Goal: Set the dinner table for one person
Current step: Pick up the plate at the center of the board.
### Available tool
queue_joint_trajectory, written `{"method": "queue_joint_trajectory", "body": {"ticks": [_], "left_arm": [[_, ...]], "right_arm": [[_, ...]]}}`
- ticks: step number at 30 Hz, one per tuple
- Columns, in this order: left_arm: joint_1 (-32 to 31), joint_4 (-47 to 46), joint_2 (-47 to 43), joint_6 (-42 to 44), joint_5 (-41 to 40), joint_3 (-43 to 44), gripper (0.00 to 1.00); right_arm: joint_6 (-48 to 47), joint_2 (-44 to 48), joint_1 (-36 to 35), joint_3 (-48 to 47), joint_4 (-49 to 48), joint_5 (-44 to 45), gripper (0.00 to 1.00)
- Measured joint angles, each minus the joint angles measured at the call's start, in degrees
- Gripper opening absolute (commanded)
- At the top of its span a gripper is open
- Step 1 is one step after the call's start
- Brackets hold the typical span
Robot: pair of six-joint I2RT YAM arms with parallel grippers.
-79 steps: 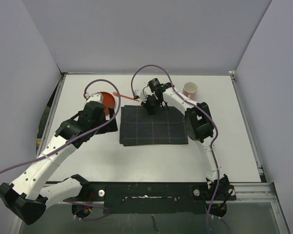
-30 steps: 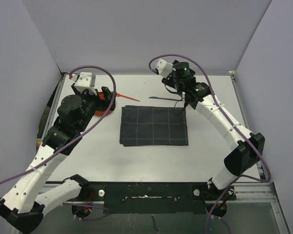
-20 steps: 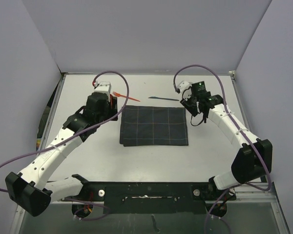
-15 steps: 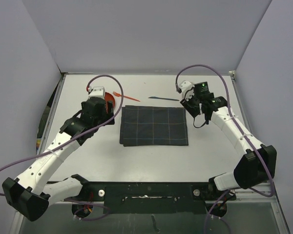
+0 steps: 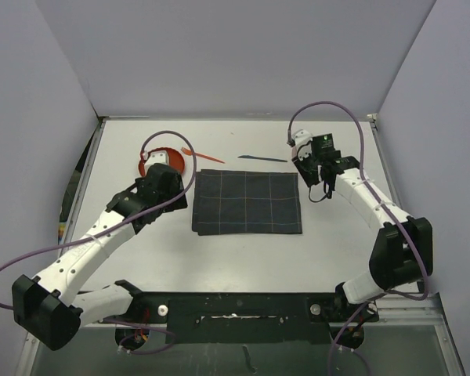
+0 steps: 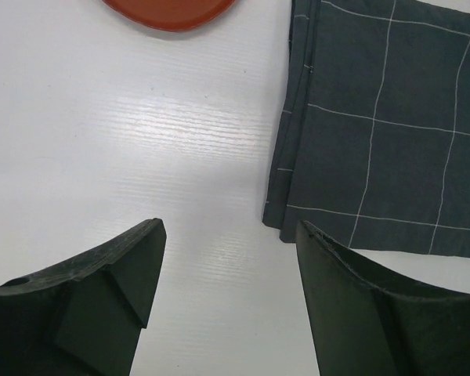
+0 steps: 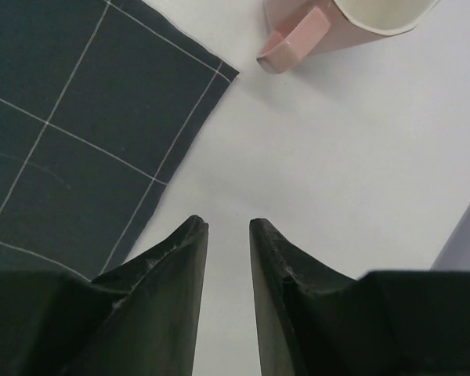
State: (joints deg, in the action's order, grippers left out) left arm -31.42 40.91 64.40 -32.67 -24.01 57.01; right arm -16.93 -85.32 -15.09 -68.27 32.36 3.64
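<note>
The white dinner table [image 5: 243, 258] carries a dark grid-lined mat [image 5: 247, 202] at its middle. A red plate [image 5: 175, 157] lies at the back left, half under my left arm; its rim [image 6: 168, 16] shows in the left wrist view. My left gripper [image 5: 171, 202] [image 6: 229, 227] is open over bare table beside the mat's left edge [image 6: 286, 157]. My right gripper [image 5: 312, 171] [image 7: 228, 222] hangs just off the mat's far right corner [image 7: 211, 78], jaws a narrow gap apart, nothing between them. A pink cup [image 7: 337, 27] lies ahead of it, hidden in the top view.
An orange utensil [image 5: 204, 155] and a dark blue knife [image 5: 262, 159] lie on the table behind the mat. Metal rails [image 5: 392, 188] edge the table, with grey walls behind and at both sides.
My right arm swung from over the knife to the mat's right side, its jaws widening. My left arm barely moved, jaws slightly narrower.
</note>
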Motion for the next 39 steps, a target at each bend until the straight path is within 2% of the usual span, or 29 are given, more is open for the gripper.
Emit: {"method": "queue_joint_trajectory", "body": {"ticks": [10, 15, 26, 39], "left_arm": [[-1.2, 0.3, 0.3, -1.4, 0.2, 0.0, 0.67], [-1.2, 0.3, 1.3, -1.4, 0.2, 0.0, 0.67], [-1.9, 0.6, 3.2, -1.4, 0.2, 0.0, 0.66], [-2.5, -1.4, 4.3, -1.6, 0.3, -0.5, 0.66]], "right_arm": [[3.5, -6.3, 0.1, 0.6, -8.8, 0.0, 0.35], [4.1, -7.2, 0.7, 0.5, -12.9, 0.3, 0.43], [6.1, -15.6, 3.1, -1.6, -18.3, -0.9, 0.39], [6.0, -20.0, 3.3, -10.2, -19.3, -2.6, 0.38]]}}
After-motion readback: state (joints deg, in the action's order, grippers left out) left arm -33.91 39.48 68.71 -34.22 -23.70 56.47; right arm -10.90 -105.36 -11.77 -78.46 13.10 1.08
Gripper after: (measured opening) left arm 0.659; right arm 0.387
